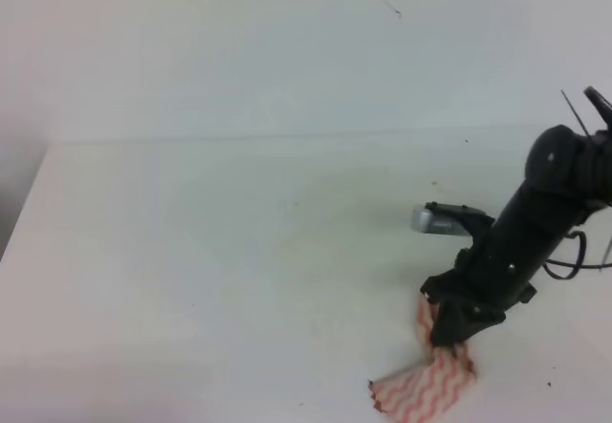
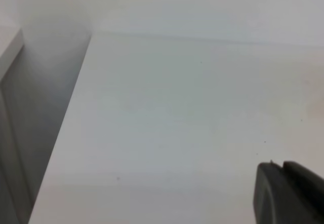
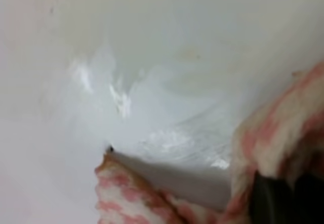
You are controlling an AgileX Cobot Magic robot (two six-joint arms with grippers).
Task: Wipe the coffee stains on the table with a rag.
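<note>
the rag (image 1: 426, 385), pink-red and white in zigzag stripes, lies at the near right part of the worktop (image 1: 210, 251), close to its front edge, partly flat and partly drawn up into a fold under the right end effector (image 1: 449, 332). in the right wrist view the rag (image 3: 273, 143) rises at the right side of the picture against a dark finger (image 3: 276, 203), and one corner (image 3: 119, 183) rests flat on the surface with an orange-brown tint along its edge. the right end effector is pressed together on the raised fold of the rag, pinching it from above while the cloth touches the worktop. the coffee stains (image 1: 382, 189) show only as a very faint yellowish haze left of and behind the right arm; in the right wrist view a wet, glossy smear (image 3: 152, 127) with curved streaks lies just beyond the rag, and faint yellowish traces (image 3: 190, 54) sit farther off. a few tiny dark specks dot the white surface. the right arm (image 1: 545, 212) is black, leans down from the right edge of the high view, and carries a grey wrist camera (image 1: 435, 220) on its left side. in the left wrist view only a dark corner of the left end effector (image 2: 288, 193) shows at the lower right above the bare worktop (image 2: 177, 122); whether it is spread or pressed together cannot be told.
</note>
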